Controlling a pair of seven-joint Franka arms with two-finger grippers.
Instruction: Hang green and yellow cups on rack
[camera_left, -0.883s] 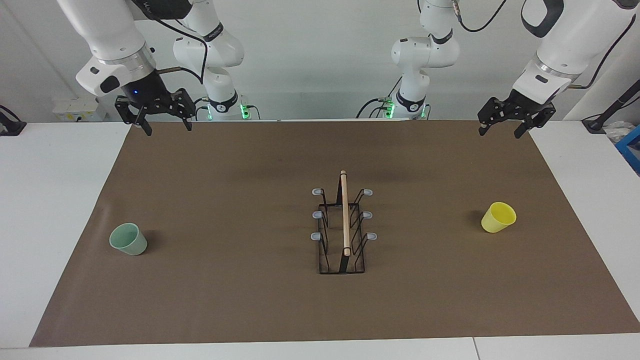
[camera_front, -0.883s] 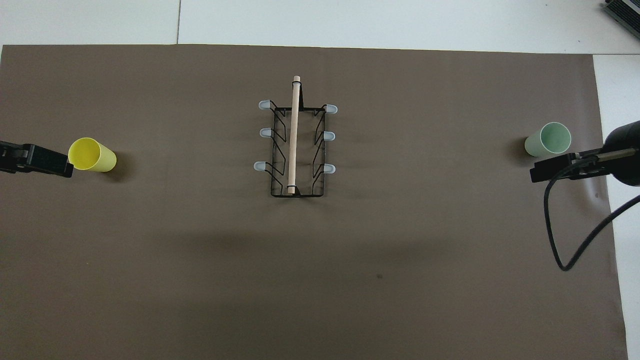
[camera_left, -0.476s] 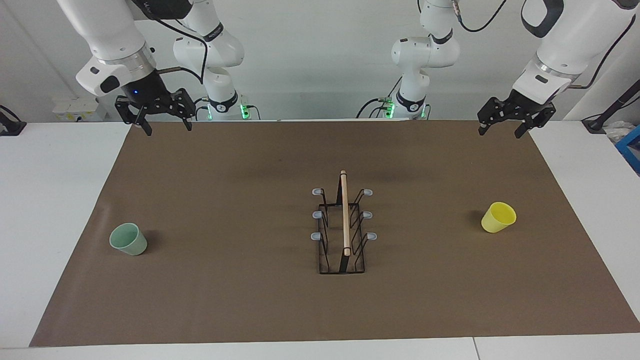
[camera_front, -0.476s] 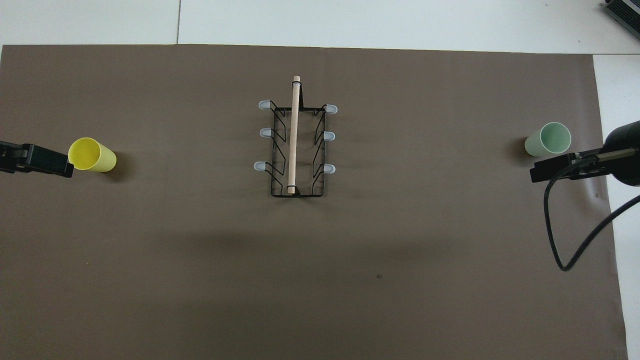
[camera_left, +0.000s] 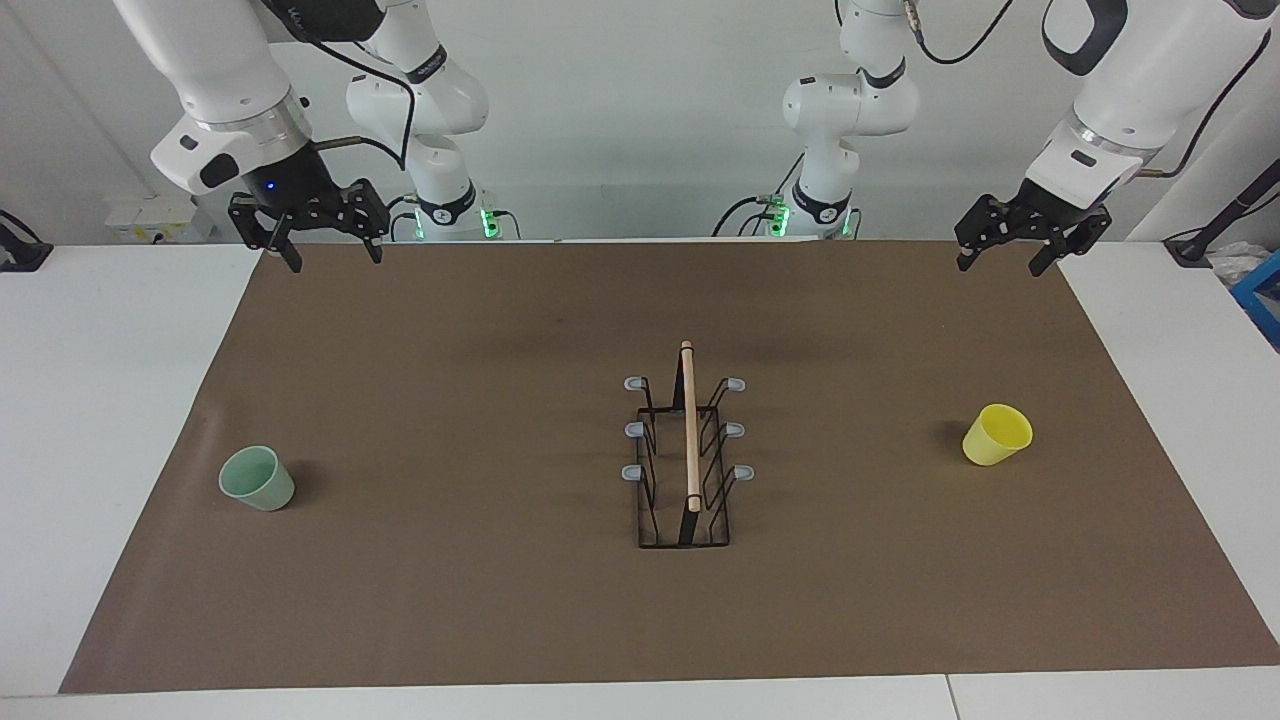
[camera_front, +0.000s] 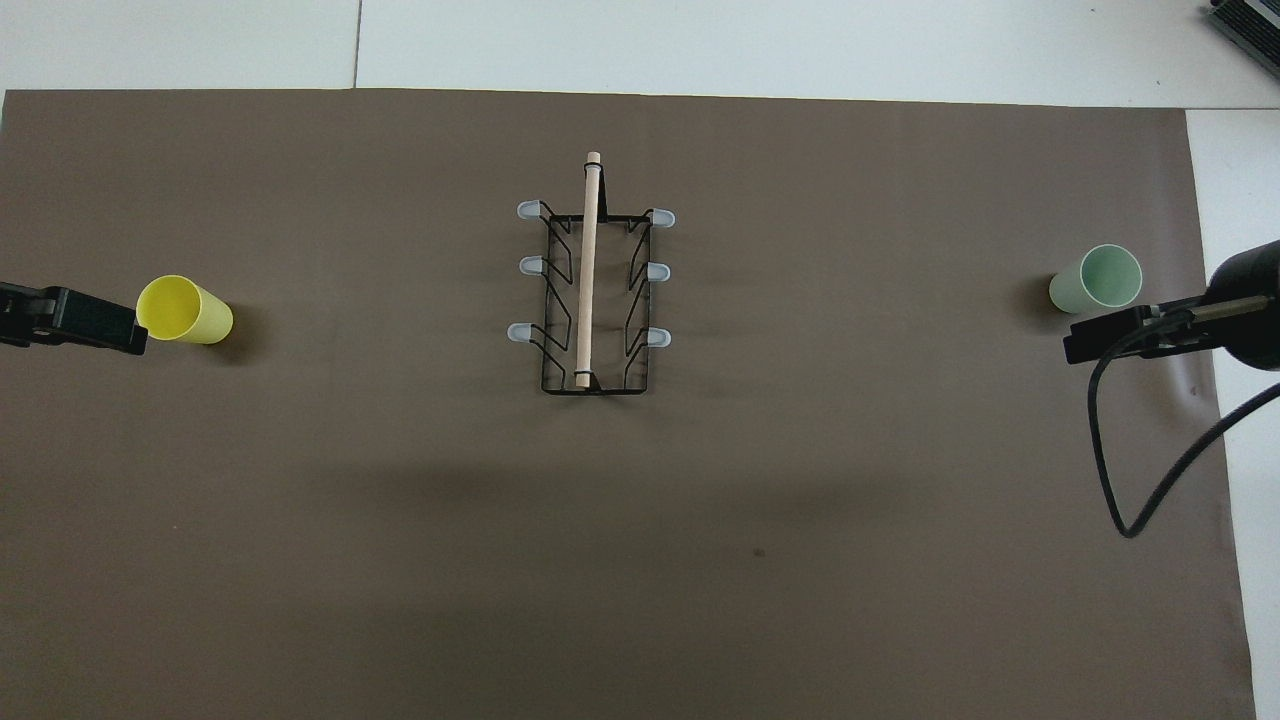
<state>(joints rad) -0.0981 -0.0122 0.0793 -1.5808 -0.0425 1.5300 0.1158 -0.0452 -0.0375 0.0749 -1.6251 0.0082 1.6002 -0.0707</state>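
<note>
The right gripper (camera_left: 324, 242) hangs with jaws apart, above the brown mat's (camera_left: 500, 600) edge; the green cup (camera_left: 257, 479) stands well below it on the mat. The rack (camera_left: 686, 460) is midway between both jaws. The left gripper (camera_left: 1003, 252), jaws apart too, hangs well above the yellow cup (camera_left: 996, 434).
</note>
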